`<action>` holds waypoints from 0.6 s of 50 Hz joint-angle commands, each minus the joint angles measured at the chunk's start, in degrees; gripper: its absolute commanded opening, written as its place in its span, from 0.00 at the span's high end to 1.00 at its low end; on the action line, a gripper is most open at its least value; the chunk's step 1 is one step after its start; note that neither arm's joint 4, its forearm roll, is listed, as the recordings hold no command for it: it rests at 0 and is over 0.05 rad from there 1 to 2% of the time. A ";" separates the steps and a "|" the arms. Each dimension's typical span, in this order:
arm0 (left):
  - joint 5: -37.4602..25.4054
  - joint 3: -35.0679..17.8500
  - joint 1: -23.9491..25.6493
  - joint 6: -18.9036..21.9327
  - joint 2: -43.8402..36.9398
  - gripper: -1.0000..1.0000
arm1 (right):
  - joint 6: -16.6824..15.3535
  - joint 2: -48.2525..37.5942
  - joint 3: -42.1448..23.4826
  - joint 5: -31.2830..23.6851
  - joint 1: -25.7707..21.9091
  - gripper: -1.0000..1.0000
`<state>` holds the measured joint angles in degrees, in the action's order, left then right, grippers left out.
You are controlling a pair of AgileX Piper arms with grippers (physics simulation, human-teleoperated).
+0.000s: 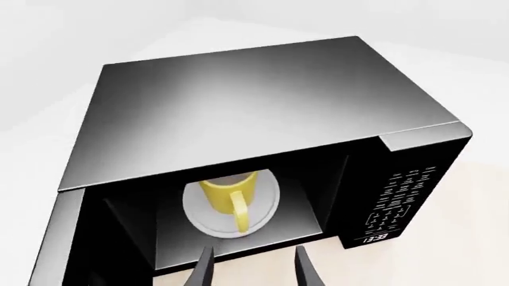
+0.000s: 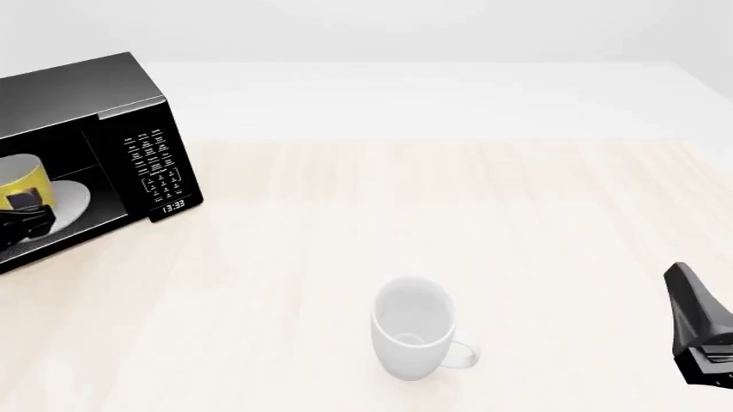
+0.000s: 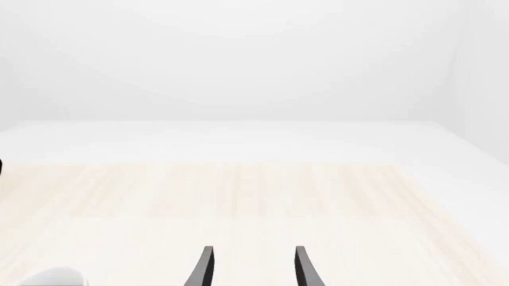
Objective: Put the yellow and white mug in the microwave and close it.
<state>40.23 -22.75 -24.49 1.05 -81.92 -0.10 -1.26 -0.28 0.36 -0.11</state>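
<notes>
I find the yellow and white mug (image 1: 229,192) standing upright on the round white plate (image 1: 270,201) inside the microwave (image 1: 263,101), its loop handle turned out toward the open front. The mug's outer wall is a smooth, glossy yellow; in the front view only part of it shows at the picture's left edge.

My left gripper (image 1: 253,268) sits just outside the cavity mouth, pointed in and slightly down at the mug. Its two dark, tapered fingers stand apart with nothing between them and touch neither mug nor plate. In the front view I can make out only a dark part of it at the left edge, in front of the mug.

The microwave is a black box with a brushed, faintly reflective top, sharp edges and a keypad panel (image 2: 154,163) of small white buttons with a clock display beneath. Its door (image 1: 59,238) is swung open at the side.

My right gripper (image 3: 253,268) hangs low over the table (image 2: 516,223) at the right edge of the front view, well apart from the microwave, fingers spread and empty. The table is pale, light-grained wood. A larger all-white mug (image 2: 413,328) stands upright near the front, handle toward the right arm.
</notes>
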 commanded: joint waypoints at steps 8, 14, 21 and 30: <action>-10.68 2.74 -0.90 1.45 13.64 0.00 | -0.02 0.07 0.05 0.00 -0.07 0.00; -15.80 2.36 0.09 0.19 18.29 0.00 | 0.00 0.02 0.06 0.02 -0.08 0.00; -22.05 0.99 1.69 -4.08 22.43 0.00 | -0.01 0.04 0.06 0.01 -0.07 0.00; -30.80 -1.56 4.15 -6.67 30.07 0.00 | -0.02 0.04 0.06 0.01 -0.08 0.00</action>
<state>17.81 -22.62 -21.91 -1.64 -58.82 -0.10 -1.31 -0.28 0.39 -0.12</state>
